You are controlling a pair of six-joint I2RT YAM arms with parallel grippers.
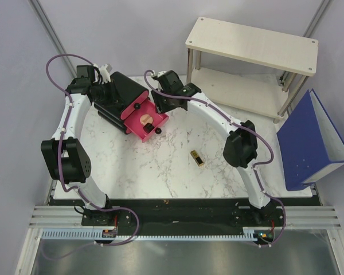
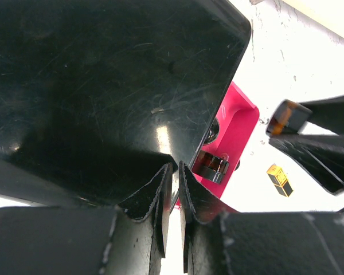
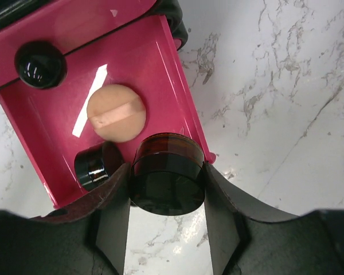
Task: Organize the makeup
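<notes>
A black box (image 1: 117, 91) lies at the back left of the table with its pink drawer (image 1: 139, 127) pulled open. My left gripper (image 2: 176, 166) is shut near the box's edge (image 2: 160, 86). My right gripper (image 3: 166, 172) is shut on a round amber jar with a black lid (image 3: 167, 177), held over the drawer's right corner (image 3: 189, 123). In the left wrist view the jar (image 2: 286, 116) hangs beside the drawer. Inside the drawer lie a peach compact (image 3: 116, 113) and a small black jar (image 3: 93, 167). A gold-and-black lipstick (image 1: 197, 157) lies on the marble.
A pale two-tier shelf unit (image 1: 252, 43) stands at the back right. A blue binder (image 1: 309, 140) leans at the table's right edge. The marble tabletop (image 1: 160, 166) ends just before the arm bases. The drawer front carries a black knob (image 3: 40, 63).
</notes>
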